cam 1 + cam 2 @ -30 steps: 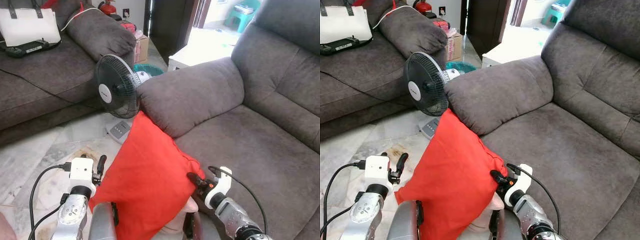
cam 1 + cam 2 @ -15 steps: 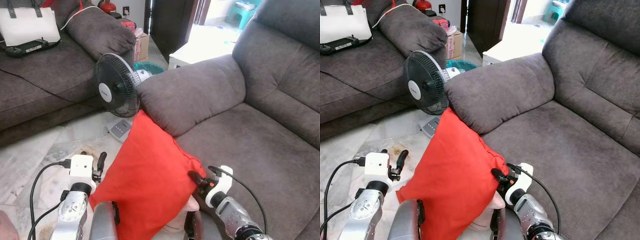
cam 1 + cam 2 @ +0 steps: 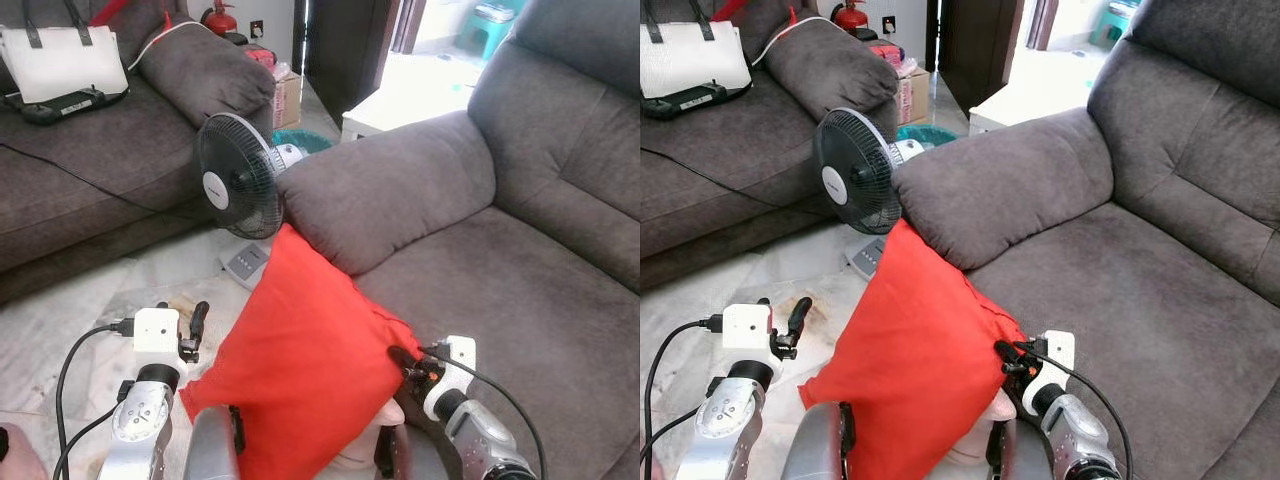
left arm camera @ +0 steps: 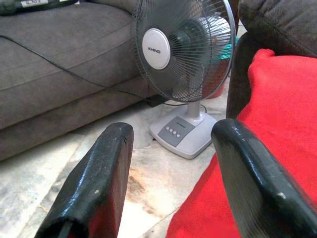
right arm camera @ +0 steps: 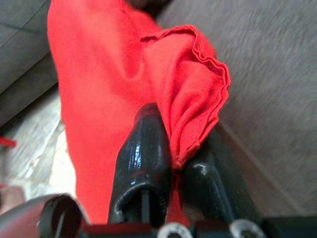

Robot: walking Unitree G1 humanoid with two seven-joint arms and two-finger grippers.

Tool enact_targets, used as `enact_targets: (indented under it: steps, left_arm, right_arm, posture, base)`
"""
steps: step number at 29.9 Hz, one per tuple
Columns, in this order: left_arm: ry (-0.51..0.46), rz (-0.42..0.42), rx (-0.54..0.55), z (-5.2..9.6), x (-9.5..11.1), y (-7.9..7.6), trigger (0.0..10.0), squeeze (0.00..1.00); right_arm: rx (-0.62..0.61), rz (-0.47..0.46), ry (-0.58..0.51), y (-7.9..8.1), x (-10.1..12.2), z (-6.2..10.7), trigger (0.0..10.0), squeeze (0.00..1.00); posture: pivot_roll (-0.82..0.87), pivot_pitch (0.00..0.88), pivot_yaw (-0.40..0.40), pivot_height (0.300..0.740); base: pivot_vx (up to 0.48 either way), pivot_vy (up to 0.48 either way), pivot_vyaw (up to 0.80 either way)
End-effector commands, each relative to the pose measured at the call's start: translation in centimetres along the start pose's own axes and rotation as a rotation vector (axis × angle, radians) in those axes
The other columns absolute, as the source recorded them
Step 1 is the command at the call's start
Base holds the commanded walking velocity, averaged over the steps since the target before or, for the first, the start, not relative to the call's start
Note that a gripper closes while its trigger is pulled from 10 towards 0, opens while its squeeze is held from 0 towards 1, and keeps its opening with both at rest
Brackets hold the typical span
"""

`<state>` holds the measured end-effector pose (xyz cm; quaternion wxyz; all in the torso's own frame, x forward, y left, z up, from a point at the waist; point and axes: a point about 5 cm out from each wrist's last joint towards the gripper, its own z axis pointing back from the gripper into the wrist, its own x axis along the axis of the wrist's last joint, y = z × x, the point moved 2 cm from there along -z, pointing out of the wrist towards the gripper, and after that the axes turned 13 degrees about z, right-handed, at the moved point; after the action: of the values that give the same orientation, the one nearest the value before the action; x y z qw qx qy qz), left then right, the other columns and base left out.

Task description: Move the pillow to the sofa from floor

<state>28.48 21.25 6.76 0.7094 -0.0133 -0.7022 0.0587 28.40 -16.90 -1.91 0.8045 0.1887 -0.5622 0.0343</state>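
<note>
Right gripper (image 5: 173, 163) pinches the red pillow (image 3: 300, 360) by its frilled corner; pillow leans on the sofa (image 3: 480, 290) armrest. Left gripper (image 4: 173, 183) spread, beside it. Looks soft, light; corner grip may slip, so support underneath.

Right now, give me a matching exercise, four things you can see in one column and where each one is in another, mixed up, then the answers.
Things:
1. red pillow
2. fan
3. white handbag
4. left gripper

Places or states:
A. on the far sofa's seat
B. open, beside the pillow
C. pinched at one corner by the right gripper
D. on the floor between the two sofas

Pairs: 1-C, 2-D, 3-A, 4-B
</note>
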Motion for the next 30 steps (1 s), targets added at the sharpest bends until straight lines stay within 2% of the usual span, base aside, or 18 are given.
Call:
enact_targets:
  steps: [1,2,4,6,10,19,30]
  left_arm:
    - [0.021,0.008,-0.009,-0.1,-0.3,-0.3,10.0,0.00]
    - [0.018,0.009,-0.011,-0.2,-0.2,-0.3,10.0,0.00]
    - [0.017,0.006,-0.015,-0.3,-0.2,-0.3,10.0,0.00]
    - [0.017,0.003,-0.018,-0.4,0.0,-0.2,10.0,0.00]
    - [0.016,0.001,-0.022,-0.5,0.0,-0.3,10.0,0.00]
    - [0.014,0.002,-0.016,-0.2,-0.1,-0.2,10.0,0.00]
    - [0.017,0.010,-0.014,0.2,-0.3,-0.3,10.0,0.00]
  right_arm:
    - [-0.065,0.056,-0.042,-1.1,1.0,0.2,10.0,0.00]
    - [-0.127,0.102,-0.053,-1.8,1.4,0.5,10.0,0.00]
    - [-0.163,0.138,-0.096,-2.3,2.2,0.7,10.0,0.00]
    - [-0.156,0.202,-0.184,-2.1,4.0,0.7,10.0,0.00]
    - [-0.151,0.252,-0.222,-1.5,5.0,0.6,10.0,0.00]
    - [-0.205,0.278,-0.207,-1.7,4.6,1.6,10.0,0.00]
    - [-0.243,0.269,-0.194,-2.3,4.6,1.7,10.0,0.00]
  posture:
    - [0.17,0.001,-0.085,0.560]
    - [0.17,0.004,-0.080,0.560]
    - [0.17,0.007,-0.073,0.560]
    - [0.16,0.009,-0.064,0.560]
    - [0.15,0.013,-0.061,0.560]
    - [0.16,0.040,-0.079,0.560]
    - [0.15,0.056,-0.080,0.560]
  base:
    - [0.000,0.000,0.00]
    - [0.000,0.000,0.00]
    - [0.000,0.000,0.00]
    - [0.000,0.000,0.00]
    - [0.000,0.000,0.00]
    - [0.000,0.000,0.00]
    - [0.000,0.000,0.00]
